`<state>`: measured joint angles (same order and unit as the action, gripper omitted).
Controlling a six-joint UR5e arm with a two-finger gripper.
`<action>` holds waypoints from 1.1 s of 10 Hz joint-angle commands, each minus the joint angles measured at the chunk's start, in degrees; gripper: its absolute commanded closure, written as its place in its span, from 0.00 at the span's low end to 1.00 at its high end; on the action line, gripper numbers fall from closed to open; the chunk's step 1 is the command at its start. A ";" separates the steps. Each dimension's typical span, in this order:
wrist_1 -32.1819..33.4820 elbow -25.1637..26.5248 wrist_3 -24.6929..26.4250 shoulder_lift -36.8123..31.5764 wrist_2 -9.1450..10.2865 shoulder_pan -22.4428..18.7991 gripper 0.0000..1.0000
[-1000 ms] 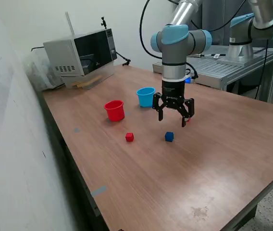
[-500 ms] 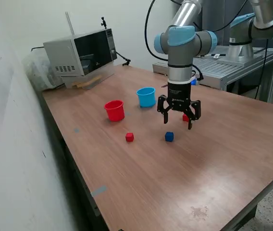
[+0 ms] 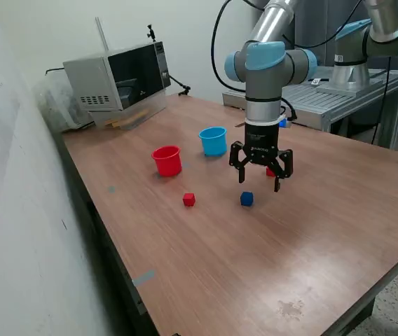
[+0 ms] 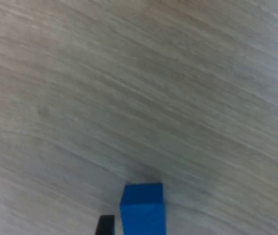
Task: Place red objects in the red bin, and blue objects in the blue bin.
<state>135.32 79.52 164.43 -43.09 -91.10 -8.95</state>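
My gripper is open and empty, hanging low over the table just behind a dark blue cube. In the wrist view that blue cube lies at the picture's edge beside one dark fingertip. One red cube lies on the table to the exterior view's left of the blue cube. A second red cube is partly hidden behind my fingers. A small blue thing shows behind the arm; it is too small to identify. The red cup and the light blue cup stand upright farther back.
A microwave stands at the table's back corner on the exterior view's left. A second robot base on a metal table is behind on the right. A wall runs along the left.
My gripper has moved toward the exterior view's right and a little lower, still open. The cubes and cups have not moved.
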 commanded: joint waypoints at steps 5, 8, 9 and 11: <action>1.17 -1.11 -0.08 1.87 0.05 0.51 0.00; 1.26 -2.08 -0.95 2.84 0.05 0.77 0.00; 1.35 -2.26 -1.13 3.01 0.05 0.77 0.00; 1.61 -2.52 -1.75 3.36 0.22 1.30 0.00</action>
<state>136.69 77.49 163.43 -40.31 -90.99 -8.09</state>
